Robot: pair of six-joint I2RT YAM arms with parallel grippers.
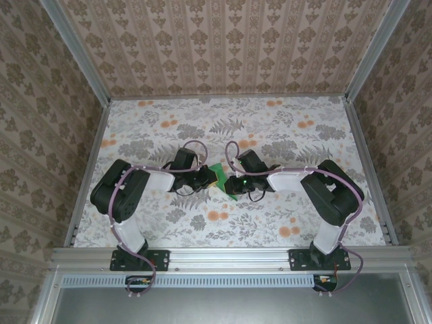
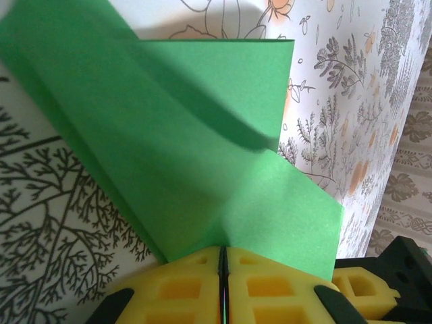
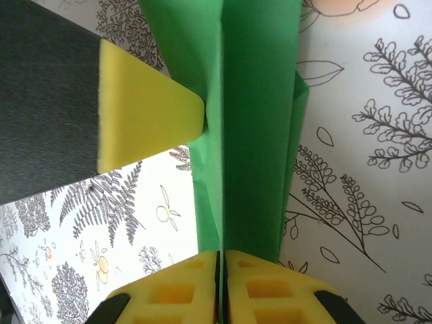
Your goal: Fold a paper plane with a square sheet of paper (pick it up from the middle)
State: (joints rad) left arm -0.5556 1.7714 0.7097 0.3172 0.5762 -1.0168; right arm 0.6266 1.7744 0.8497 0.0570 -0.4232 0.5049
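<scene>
Between the two tools: the square sheet of paper (image 1: 217,171) is being held from both sides, the left tool (image 1: 212,177) and the right tool (image 1: 229,183) meeting almost tip to tip over the middle of the table (image 1: 283,128).
Left tool: it is clenching the sheet, its yellow pads (image 2: 182,283) pressing together with a thin green line showing in the seam between them.
Paper ahead of the left tool: it is fanning out from the tips in overlapping layers, with one straight folded edge running across the far side.
Right tool: it is also gripping the sheet, its pads shut on the near end of a long upright strip.
Paper ahead of the right tool: it is running straight away from the tips as doubled layers with a sharp lengthwise crease, and one pad of the left tool is touching it from the left.
Height: the sheet is looking raised off the table, judging by the shadows beneath it.
Done so far: the pick-up is looking complete and a centre fold is in place.
Left to do: a pointed nose is showing but no finished wings, so mainly the wings are probably remaining.
</scene>
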